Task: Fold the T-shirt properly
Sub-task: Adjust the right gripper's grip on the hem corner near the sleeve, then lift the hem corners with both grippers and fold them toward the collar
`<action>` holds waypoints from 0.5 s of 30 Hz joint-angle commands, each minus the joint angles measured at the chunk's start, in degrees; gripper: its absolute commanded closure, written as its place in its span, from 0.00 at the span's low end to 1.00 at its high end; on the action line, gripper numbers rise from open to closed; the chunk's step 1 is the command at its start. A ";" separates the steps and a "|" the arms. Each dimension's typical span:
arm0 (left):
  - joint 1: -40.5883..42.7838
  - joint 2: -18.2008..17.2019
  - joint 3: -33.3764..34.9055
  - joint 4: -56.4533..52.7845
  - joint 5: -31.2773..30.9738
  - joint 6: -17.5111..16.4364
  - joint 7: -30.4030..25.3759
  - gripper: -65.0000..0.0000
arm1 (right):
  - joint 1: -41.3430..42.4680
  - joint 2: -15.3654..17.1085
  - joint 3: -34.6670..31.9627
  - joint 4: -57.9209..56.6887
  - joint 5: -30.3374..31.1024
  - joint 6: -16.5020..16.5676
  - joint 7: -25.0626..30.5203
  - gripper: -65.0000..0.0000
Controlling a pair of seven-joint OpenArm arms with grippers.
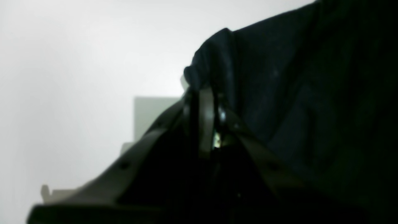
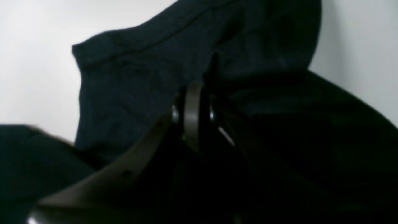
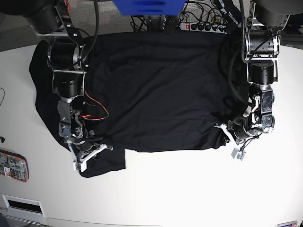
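T-shirt (image 3: 156, 90) lies spread across white surface (image 3: 189, 189), hem on left gripper's side. We judge grasp step done — left gripper (image 1: 205, 93) and right gripper (image 2: 194, 93) jaws both pinched closed at hem corner and by sleeve respectively. Next move, we reckon: lift both together, carry held side over toward opposite side evenly.
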 commanded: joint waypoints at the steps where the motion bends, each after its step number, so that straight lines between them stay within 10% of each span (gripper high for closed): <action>1: 0.30 -0.71 0.12 -0.27 3.09 0.85 4.24 1.00 | 1.82 0.27 0.21 0.91 0.51 0.32 1.05 1.00; 15: -6.11 -1.67 -0.06 -0.53 13.20 0.85 4.50 1.00 | 1.82 0.27 0.12 0.91 0.51 0.41 0.97 1.00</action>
